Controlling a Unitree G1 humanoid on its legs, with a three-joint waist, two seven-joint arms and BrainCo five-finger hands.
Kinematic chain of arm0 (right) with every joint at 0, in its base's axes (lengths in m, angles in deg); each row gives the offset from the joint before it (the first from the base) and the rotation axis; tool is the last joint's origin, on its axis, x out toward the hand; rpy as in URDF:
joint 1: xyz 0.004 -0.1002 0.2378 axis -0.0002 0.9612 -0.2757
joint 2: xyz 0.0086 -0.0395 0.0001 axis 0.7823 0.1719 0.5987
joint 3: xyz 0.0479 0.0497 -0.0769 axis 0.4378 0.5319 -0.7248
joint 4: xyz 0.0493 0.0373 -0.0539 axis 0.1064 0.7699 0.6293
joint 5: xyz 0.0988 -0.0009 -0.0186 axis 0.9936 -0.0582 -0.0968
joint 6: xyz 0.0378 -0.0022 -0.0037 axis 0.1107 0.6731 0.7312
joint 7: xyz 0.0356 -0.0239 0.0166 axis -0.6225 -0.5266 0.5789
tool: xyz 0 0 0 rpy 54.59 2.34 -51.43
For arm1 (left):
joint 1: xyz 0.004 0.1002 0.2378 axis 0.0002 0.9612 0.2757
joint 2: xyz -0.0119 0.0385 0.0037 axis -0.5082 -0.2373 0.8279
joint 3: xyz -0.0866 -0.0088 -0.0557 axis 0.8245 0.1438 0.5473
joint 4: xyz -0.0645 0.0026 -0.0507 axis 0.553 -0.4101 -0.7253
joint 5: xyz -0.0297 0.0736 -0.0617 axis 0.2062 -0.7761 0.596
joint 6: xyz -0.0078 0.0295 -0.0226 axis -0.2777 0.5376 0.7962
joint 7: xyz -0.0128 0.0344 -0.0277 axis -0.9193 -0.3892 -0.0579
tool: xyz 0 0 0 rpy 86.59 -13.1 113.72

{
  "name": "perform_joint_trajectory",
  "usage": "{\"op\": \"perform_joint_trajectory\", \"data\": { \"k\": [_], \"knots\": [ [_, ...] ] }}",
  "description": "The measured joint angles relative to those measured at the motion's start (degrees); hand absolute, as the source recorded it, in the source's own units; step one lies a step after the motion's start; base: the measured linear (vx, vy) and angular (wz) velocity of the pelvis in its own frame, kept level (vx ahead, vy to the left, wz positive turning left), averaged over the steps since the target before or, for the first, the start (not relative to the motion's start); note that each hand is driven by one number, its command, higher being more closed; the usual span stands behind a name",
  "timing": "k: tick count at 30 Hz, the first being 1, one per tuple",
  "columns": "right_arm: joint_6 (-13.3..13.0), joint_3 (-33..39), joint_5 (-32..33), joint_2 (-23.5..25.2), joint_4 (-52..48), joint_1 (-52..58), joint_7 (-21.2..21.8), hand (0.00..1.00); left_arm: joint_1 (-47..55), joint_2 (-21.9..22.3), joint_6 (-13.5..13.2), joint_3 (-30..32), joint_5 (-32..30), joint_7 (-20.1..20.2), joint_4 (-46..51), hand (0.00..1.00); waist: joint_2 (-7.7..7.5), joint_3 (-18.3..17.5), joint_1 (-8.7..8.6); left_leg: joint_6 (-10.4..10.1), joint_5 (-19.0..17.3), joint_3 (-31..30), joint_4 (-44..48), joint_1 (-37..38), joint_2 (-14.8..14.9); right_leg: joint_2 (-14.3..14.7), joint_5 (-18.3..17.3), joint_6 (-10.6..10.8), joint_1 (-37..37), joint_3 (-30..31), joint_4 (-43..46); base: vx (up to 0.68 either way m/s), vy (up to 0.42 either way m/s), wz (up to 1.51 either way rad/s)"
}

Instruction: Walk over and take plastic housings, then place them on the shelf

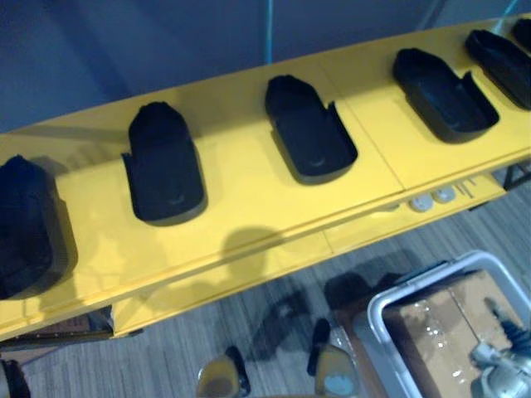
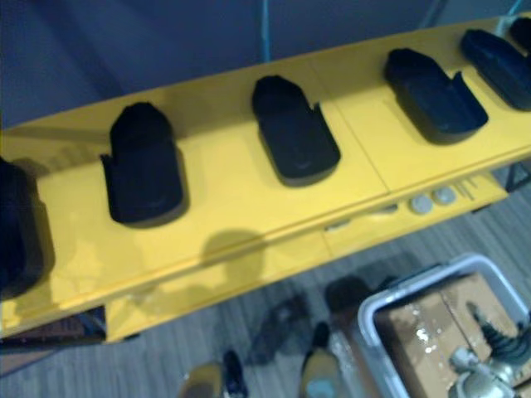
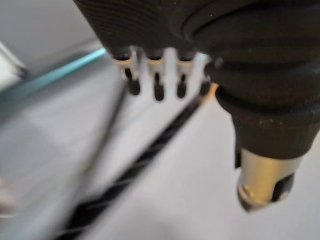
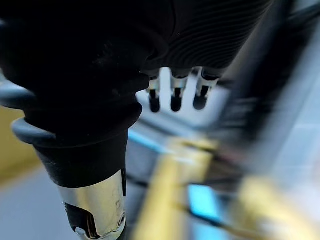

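Yellow shelf (image 1: 249,191): black housings (image 1: 309,128) in row, gaps between, back from edge.

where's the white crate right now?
Head views, lower right: the white crate sits on the floor just in front of the yellow shelf, below its right half, with a cardboard box inside it.

Left hand (image 3: 240,75): dark ribbed cover, silver fingers (image 3: 158,80) with dark tips, polished silver thumb (image 3: 262,180). Right hand (image 4: 90,75): same build, black ribbed cover, chrome-bright thumb end.
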Motion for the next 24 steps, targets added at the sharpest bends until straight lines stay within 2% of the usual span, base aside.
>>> {"op": "perform_joint_trajectory", "data": {
  "k": [1,3,4,7,8,12,13,15,18,19,21,23,24],
  "knots": [
    [-0.54,0.0,-0.64,-0.04,-2.35,-0.2,-0.52,0.0,1.2,1.8,-0.9,0.95,-0.06,-0.63,3.49,0.0,0.19,-0.92,0.06,-0.12,0.18,-0.1,-0.73,0.31,-0.08,0.17,0.21,0.29,0.53,-0.24,-0.9,0.14,0.011,0.08],
    [-1.65,-0.25,-0.95,-0.77,-8.75,-2.72,-1.24,0.0,6.27,10.2,-4.05,4.31,-1.72,-1.77,15.19,0.0,1.19,-3.44,0.41,-0.74,0.66,-0.54,-3.57,3.32,-0.06,0.99,0.67,0.55,4.29,-1.77,-4.13,0.18,0.011,0.13],
    [-1.65,-0.67,-0.91,-1.13,-9.77,-3.14,-1.27,0.0,7.42,12.31,-4.72,4.58,-2.36,-2.11,17.28,0.0,1.42,-4.06,0.59,-0.93,0.76,-0.98,-4.2,4.04,-0.04,1.14,0.69,0.58,5.37,-2.33,-4.98,0.17,0.011,0.25],
    [-1.72,-7.32,-0.65,-3.06,-14.77,-6.94,-0.89,0.0,15.19,23.23,-8.48,7.37,-2.2,-2.56,26.77,0.0,1.7,-6.63,1.88,-1.65,1.21,-1.64,-6.32,6.84,0.29,1.97,0.73,0.62,9.32,-4.44,-7.79,0.14,0.0,0.23],
    [-1.7,-10.78,0.5,-3.62,-15.97,-9.19,1.09,0.0,17.72,27.95,-9.78,7.67,-2.41,-2.52,29.52,0.0,1.59,-7.25,2.16,-1.67,1.23,-2.95,-6.29,6.87,0.27,2.03,0.81,0.75,10.62,-5.75,-8.66,0.07,-0.009,0.39],
    [-0.81,-20.69,2.6,-3.84,-16.25,-15.99,7.15,0.0,24.73,39.13,-11.86,7.52,-2.47,-1.94,33.41,0.0,1.35,-7.6,4.62,-1.67,1.27,-6.67,-6.26,6.82,0.15,2.04,0.85,0.82,13.6,-10.05,-9.64,0.05,0.002,0.57],
    [-0.11,-24.41,5.85,-3.85,-15.74,-18.27,11.77,0.0,27.4,41.85,-11.97,7.01,-2.04,-1.77,33.6,0.0,1.14,-7.74,6.11,-1.63,1.32,-8.27,-6.18,6.8,0.08,2.01,0.85,0.82,14.75,-12.07,-9.68,0.04,0.018,0.59],
    [1.12,-28.6,8.61,-3.84,-13.92,-21.36,17.42,0.0,30.4,43.47,-12.36,6.69,-1.85,-2.15,33.77,0.0,0.52,-8.1,7.52,-1.67,1.53,-10.48,-6.23,6.69,-0.15,1.94,0.85,0.82,16.28,-14.21,-9.84,0.04,0.017,0.58],
    [2.78,-36.17,10.6,-3.85,-12.35,-26.78,23.16,0.0,34.39,45.71,-13.21,6.86,0.08,-2.57,33.55,0.0,-0.86,-8.95,9.8,-1.49,1.78,-13.31,-6.22,5.14,-0.64,1.83,0.84,0.82,17.07,-16.9,-9.89,0.02,0.024,0.53],
    [3.47,-37.44,10.79,-3.82,-12.09,-27.84,23.91,0.0,35.01,46.3,-13.45,6.83,0.68,-2.49,33.03,0.0,-1.16,-9.11,10.12,-1.6,2.08,-14.16,-6.28,4.7,-0.85,1.82,0.84,0.82,17.18,-17.85,-9.89,0.02,0.017,0.64],
    [6.1,-41.29,10.7,-3.58,-9.83,-31.71,24.87,0.0,36.51,49.25,-15.05,6.81,4.05,-0.97,30.09,0.0,-2.05,-9.26,12.05,-1.53,2.32,-15.77,-6.51,4.66,-1.2,1.72,0.85,0.82,18.02,-19.37,-9.8,0.03,0.026,0.46],
    [7.07,-42.75,10.64,-3.28,-8.58,-32.59,25.45,0.0,37.69,50.64,-16.34,6.63,6.15,0.06,28.39,0.0,-2.56,-9.58,12.73,-1.54,2.33,-16.69,-6.49,4.62,-1.37,1.69,0.84,0.82,18.62,-20.49,-9.78,0.02,0.029,0.31],
    [8.18,-44.06,10.42,-2.6,-7.55,-32.97,25.63,0.0,39.42,52.51,-18.91,6.31,9.72,1.96,26.35,0.0,-2.81,-9.72,13.48,-1.54,2.33,-17.16,-6.49,4.65,-1.39,1.59,0.84,0.81,19.1,-21.06,-9.53,0.02,0.026,0.29]
  ]
}}
